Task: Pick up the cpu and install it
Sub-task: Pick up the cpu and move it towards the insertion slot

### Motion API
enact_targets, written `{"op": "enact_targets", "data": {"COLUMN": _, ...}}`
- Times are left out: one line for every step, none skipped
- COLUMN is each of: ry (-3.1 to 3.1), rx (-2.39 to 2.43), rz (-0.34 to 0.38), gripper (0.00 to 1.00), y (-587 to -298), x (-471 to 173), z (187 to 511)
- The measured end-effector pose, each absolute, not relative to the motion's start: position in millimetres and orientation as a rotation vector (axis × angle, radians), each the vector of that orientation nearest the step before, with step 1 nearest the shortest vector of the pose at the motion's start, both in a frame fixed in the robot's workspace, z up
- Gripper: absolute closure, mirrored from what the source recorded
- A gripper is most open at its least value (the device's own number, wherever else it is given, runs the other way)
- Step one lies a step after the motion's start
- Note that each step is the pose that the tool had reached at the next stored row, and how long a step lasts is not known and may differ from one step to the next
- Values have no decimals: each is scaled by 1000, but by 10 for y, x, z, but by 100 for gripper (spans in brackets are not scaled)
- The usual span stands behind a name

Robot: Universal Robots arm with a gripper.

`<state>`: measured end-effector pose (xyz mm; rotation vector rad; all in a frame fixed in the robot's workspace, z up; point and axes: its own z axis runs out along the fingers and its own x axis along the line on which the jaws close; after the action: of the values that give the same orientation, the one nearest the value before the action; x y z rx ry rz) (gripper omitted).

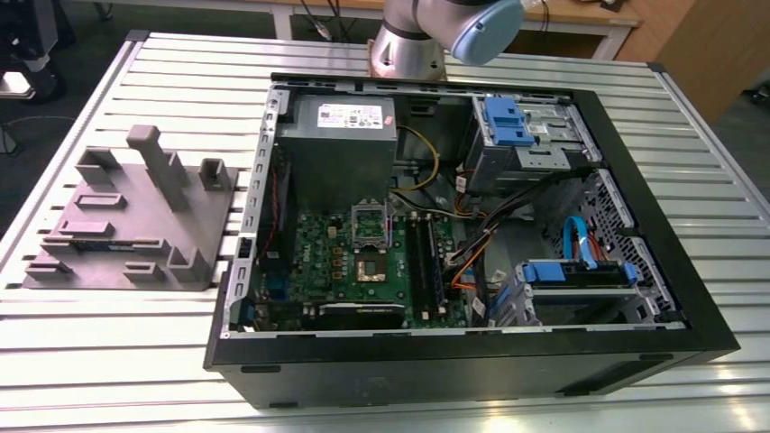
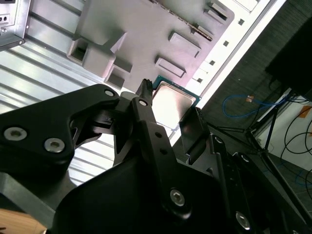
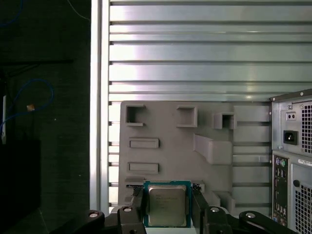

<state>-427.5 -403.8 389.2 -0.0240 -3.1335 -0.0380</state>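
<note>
We see a slatted aluminium table (image 1: 144, 361) with bright glare bands on its slats in the first wrist view. A dark floor (image 1: 24, 180) lies past the table's edge, at the exterior view's left. A wooden bench (image 1: 601, 13) on a white frame stands behind the table, with a brown wood panel (image 1: 704, 54) at the exterior view's right.

We see a robotics lab: a slatted aluminium table (image 1: 121, 361) bears an opened computer case (image 1: 457, 372) and a grey fixture block (image 1: 121, 225); loose cables (image 3: 50, 92) lie on the floor.
</note>
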Motion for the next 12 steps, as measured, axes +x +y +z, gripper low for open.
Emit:
{"op": "enact_targets", "data": {"ry": -3134, "rx": -24, "rz": -38, "gripper": 53, "y": -4038, "x": -4271, "z": 3891}}
{"op": "enact_targets", "data": {"ry": -3134, "rx": -24, "rz": -38, "gripper": 53, "y": -4038, "x": -4268, "z": 3891}}
{"op": "enact_targets", "data": {"ry": -3134, "rx": -24, "rz": -38, "gripper": 53, "y": -4038, "x": -4266, "z": 3891}}
{"op": "enact_targets", "data": {"ry": -3133, "rx": -24, "rz": -38, "gripper": 53, "y": -4038, "x": -4264, "z": 3891}}
{"op": "enact_targets", "data": {"ry": -3133, "rx": -24, "rz": -38, "gripper": 53, "y": -4038, "x": -4261, "z": 3892}}
{"op": "enact_targets", "data": {"ry": -3133, "rx": -24, "rz": -38, "gripper": 53, "y": -4038, "x": -4259, "z": 3892}}
{"op": "enact_targets", "data": {"ry": -3133, "rx": -24, "rz": -38, "gripper": 53, "y": -4038, "x": -4258, "z": 3892}}
{"op": "enact_targets", "data": {"ry": -3133, "rx": -24, "rz": -38, "gripper": 53, "y": -4038, "x": -4255, "z": 3891}}
{"op": "enact_targets", "data": {"ry": -3133, "rx": -24, "rz": -38, "gripper": 53, "y": -4038, "x": -4253, "z": 3892}}
{"op": "enact_targets", "data": {"ry": -3133, "rx": -24, "rz": -38, "gripper": 53, "y": -4038, "x": -4253, "z": 3892}}
{"op": "enact_targets", "data": {"ry": -3133, "rx": -24, "rz": -38, "gripper": 53, "y": -4038, "x": -4253, "z": 3892}}
{"op": "enact_targets", "data": {"ry": -3133, "rx": -24, "rz": -38, "gripper": 53, "y": -4038, "x": -4252, "z": 3896}}
